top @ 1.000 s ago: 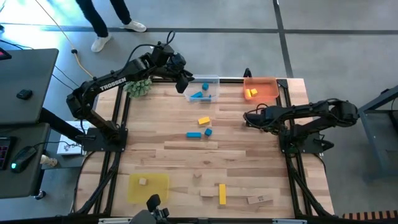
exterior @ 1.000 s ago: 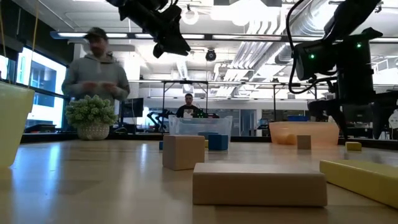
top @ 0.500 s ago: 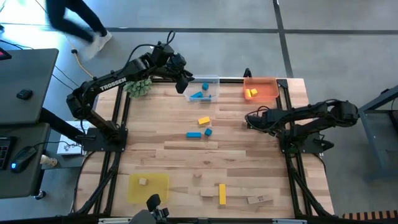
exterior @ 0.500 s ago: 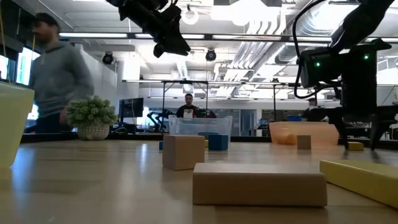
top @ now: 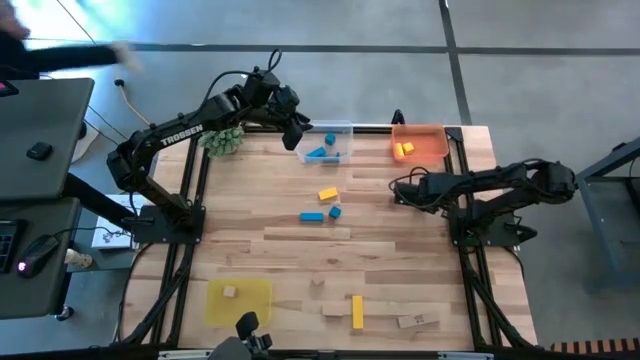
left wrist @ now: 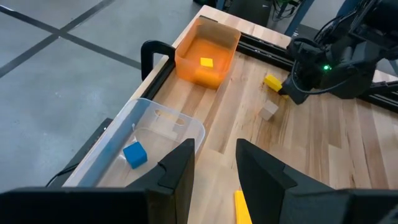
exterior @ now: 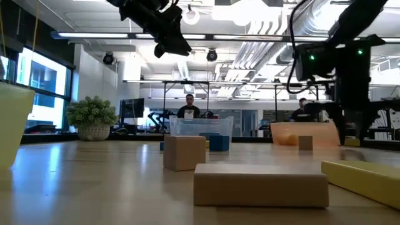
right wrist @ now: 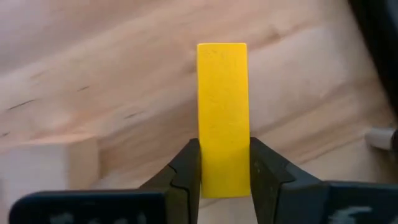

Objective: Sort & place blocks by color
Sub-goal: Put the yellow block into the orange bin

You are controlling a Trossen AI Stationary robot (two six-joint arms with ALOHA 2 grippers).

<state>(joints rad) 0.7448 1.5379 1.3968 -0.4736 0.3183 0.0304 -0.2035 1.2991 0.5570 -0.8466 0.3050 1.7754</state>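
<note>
Starting at the near edge of the counter (top: 300, 250) in the overhead shot, we've got a yellow tray (top: 238, 300) with just one plain wood cube (top: 230, 292) in it, and beside it a bunch of strays: a long yellow bar (top: 357, 311), plus plain wood pieces (top: 333, 309) lying loose, so that corner looks mostly untouched. Moving up to the middle, a yellow block (top: 328, 194), a blue bar (top: 311, 215) and a blue cube (top: 335, 212) sit close together in the open, not sorted yet. Off to the right of those, the right claw (right wrist: 222, 163) is low over the counter and clamped on a small yellow bar (right wrist: 222, 118), both fingers pressed against its sides; there's a plain wood block (left wrist: 269, 110) just beside it. We'd guess that bar is headed for the orange tray (top: 432, 150) at the far edge, which already has yellow pieces (top: 404, 149) inside. Next to that, the clear tray (top: 345, 130) holds a few blue blocks (top: 322, 152). The left claw (left wrist: 214, 163) hangs up above the clear tray with its fingers apart and nothing between them. We'd call it roughly a third done, with the blue and yellow bins started and most of the wood ones left. The green plant ball (top: 224, 139) sits in the far left corner.
</note>
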